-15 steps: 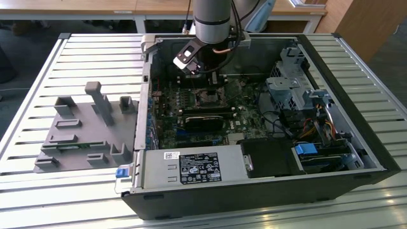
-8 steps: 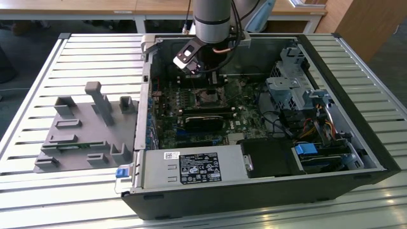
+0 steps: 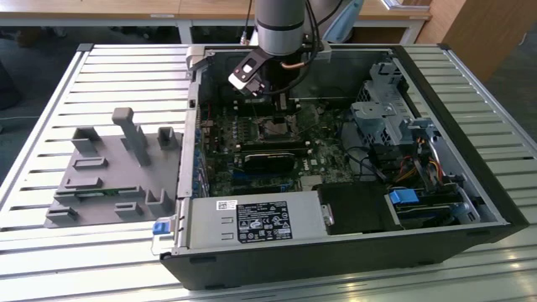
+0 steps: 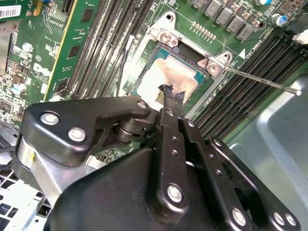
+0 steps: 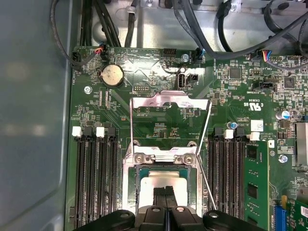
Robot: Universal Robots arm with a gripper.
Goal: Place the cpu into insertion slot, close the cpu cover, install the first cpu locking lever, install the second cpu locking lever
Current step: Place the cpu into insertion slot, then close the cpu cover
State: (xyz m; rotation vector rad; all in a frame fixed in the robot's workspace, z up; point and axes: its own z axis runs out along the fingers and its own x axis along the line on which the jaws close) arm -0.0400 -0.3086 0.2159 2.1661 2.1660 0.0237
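Note:
The cpu (image 4: pixel 161 74), silver-faced with a tan smear, lies flat inside the insertion slot (image 4: pixel 144 60) on the green board; it also shows in the first wrist view (image 5: pixel 161 179). My gripper (image 4: pixel 171 92) hangs straight over it with its black fingers pressed together and nothing between them. Their taped tips sit at the cpu's face, touching or barely above it. The cpu cover (image 5: pixel 171 102) is swung up and open behind the slot's hinge. Two thin lever rods (image 5: pixel 205 130) stand free at its sides. In the exterior view the gripper (image 3: pixel 277 116) reaches down into the open computer case.
Memory slots (image 5: pixel 96 173) flank the socket on both sides. A long black card (image 3: pixel 268 157) lies just in front of it. The power supply (image 3: pixel 251 220) and drive cage (image 3: pixel 378 119) crowd the case. A grey fixture block (image 3: pixel 109 170) stands on the slatted table to the exterior view's left.

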